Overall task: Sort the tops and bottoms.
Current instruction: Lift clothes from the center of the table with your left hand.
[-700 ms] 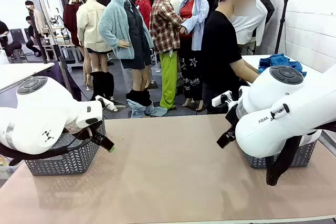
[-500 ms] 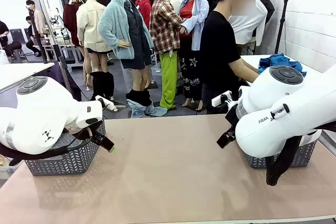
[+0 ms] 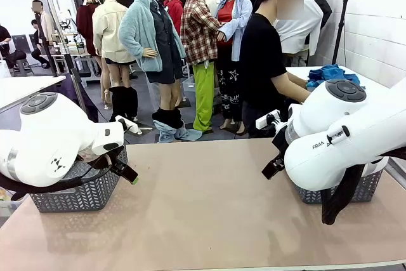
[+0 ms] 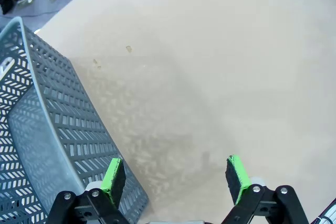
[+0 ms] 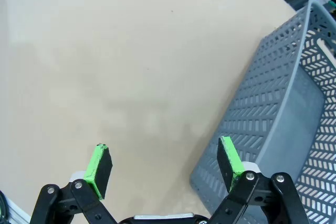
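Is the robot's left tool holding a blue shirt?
No, the left tool is open, its green pads wide apart above the table with nothing between them.

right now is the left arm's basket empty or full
Empty as far as shown: the grey basket has a bare floor in the left wrist view, no cloth; part is cropped.

Table (image 3: 203,220) runs across the front. Left basket (image 3: 76,191) sits on its left edge and right basket (image 3: 369,187) on its right edge, well apart, with bare tabletop between them. Left gripper (image 4: 176,174) is over the table, just beside the left basket's inner wall. Right gripper (image 5: 165,163) is likewise beside the right basket's inner wall. Person (image 3: 263,61) stands behind the far edge, right of middle. Second table (image 3: 298,70) is behind at right, with tops (image 3: 330,74) piled on it.
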`<action>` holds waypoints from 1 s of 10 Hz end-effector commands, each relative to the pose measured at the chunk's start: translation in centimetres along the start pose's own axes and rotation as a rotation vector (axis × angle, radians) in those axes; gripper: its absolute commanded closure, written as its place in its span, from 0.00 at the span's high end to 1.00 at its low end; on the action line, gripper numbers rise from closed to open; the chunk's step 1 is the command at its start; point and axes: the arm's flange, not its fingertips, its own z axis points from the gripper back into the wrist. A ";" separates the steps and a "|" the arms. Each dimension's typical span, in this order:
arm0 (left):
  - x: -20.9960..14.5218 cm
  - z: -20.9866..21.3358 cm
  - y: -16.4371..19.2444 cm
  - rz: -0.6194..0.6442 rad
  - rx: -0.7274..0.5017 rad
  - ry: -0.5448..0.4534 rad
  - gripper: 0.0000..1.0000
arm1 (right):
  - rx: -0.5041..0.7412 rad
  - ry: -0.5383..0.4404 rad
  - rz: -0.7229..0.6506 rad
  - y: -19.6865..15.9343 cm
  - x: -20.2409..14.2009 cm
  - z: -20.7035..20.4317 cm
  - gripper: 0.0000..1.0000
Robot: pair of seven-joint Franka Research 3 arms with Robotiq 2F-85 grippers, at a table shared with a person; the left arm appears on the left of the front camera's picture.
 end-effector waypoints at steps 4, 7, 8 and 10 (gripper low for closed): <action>0.0 0.0 0.1 0.001 0.000 0.000 1.00 | 0.000 0.000 -0.002 0.0 0.0 0.0 1.00; 0.0 0.0 0.0 0.000 0.000 0.000 1.00 | 0.000 0.000 0.000 0.0 0.0 0.0 1.00; 1.1 1.4 -0.7 -0.039 0.001 -0.070 1.00 | -0.039 -0.037 0.011 0.1 0.7 1.0 1.00; 3.0 4.2 -2.0 -0.116 0.031 -0.175 1.00 | -0.096 -0.120 0.024 0.5 1.9 3.6 1.00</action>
